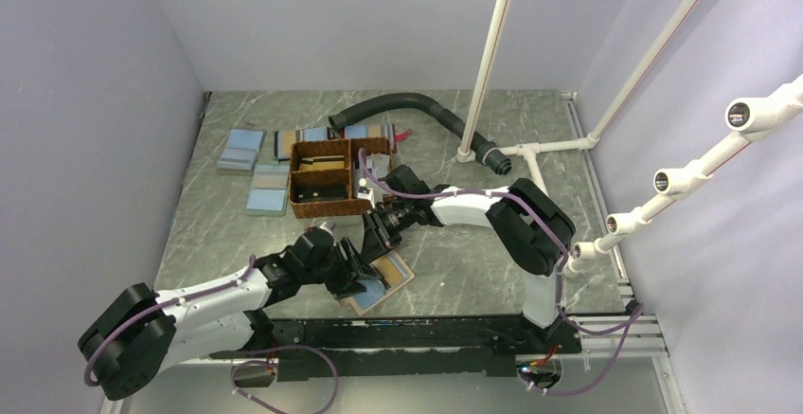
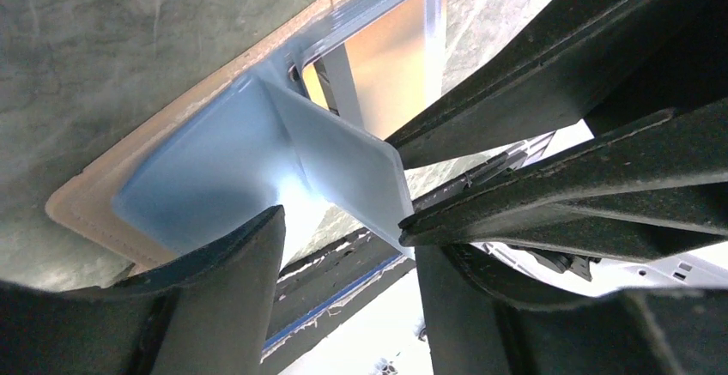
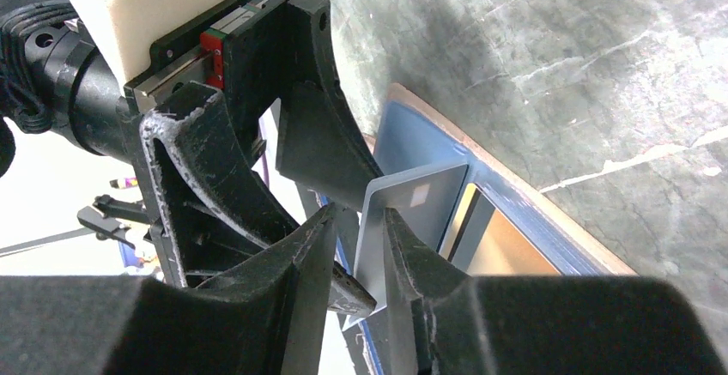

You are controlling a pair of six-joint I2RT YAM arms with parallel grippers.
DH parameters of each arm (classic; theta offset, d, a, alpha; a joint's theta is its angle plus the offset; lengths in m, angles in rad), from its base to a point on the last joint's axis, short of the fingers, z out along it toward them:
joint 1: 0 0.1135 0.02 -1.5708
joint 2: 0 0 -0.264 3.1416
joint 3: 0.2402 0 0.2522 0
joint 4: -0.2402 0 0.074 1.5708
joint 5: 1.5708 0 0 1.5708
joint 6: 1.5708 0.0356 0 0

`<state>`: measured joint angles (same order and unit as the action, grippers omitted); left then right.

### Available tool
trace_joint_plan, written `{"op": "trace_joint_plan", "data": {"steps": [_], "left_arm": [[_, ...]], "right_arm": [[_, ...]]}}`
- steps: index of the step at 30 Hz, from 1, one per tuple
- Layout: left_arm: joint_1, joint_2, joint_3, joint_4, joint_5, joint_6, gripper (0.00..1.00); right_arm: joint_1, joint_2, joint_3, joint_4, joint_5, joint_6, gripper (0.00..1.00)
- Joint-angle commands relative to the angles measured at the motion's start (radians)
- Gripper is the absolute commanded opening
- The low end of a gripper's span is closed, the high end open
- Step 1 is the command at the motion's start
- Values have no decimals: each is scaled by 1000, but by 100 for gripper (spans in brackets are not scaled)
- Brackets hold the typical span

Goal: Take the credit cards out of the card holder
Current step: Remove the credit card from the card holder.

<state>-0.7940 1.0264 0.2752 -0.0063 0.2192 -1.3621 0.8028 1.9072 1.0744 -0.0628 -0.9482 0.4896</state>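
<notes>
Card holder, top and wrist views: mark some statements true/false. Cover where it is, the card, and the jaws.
1. The card holder lies open on the table. True.
2. The card holder sits inside the woven basket. False: it lies on the table, on the near side of the basket.
3. A grey card stands between the jaws of the right gripper. True.
4. That card lies flat in its pocket. False: it is tilted up off the holder's blue inner face.
5. The jaws of the left gripper are shut. False: they stand wide apart, right at the holder.
</notes>
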Motion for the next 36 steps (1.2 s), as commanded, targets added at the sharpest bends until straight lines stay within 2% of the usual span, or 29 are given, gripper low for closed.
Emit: {"op": "trace_joint_plan", "data": {"steps": [1, 8, 13, 20, 27, 29, 31, 36], "left_arm": [[18, -24, -21, -52, -164, -51, 59], [17, -85, -61, -68, -179, -80, 49], [18, -115, -79, -70, -184, -88, 46], [18, -141, -103, -39, -191, -92, 39], [18, -134, -116, -3, -200, -77, 23], [18, -125, -114, 26, -201, -41, 15], [18, -119, -107, 56, -204, 20, 1], [32, -117, -54, 108, -198, 271, 0]], "right_arm": [[65, -11, 40, -50, -207, 9, 32], [67, -16, 41, -58, -201, 4, 40], [67, -28, 47, -88, -179, -28, 46], [50, -59, 59, -155, -122, -114, 47], [-4, -104, 60, -204, -92, -221, 48], [-29, -128, 53, -214, -110, -284, 51], [-62, -164, 36, -230, -133, -364, 53], [-126, -265, -77, -137, -198, -399, 58]]}}
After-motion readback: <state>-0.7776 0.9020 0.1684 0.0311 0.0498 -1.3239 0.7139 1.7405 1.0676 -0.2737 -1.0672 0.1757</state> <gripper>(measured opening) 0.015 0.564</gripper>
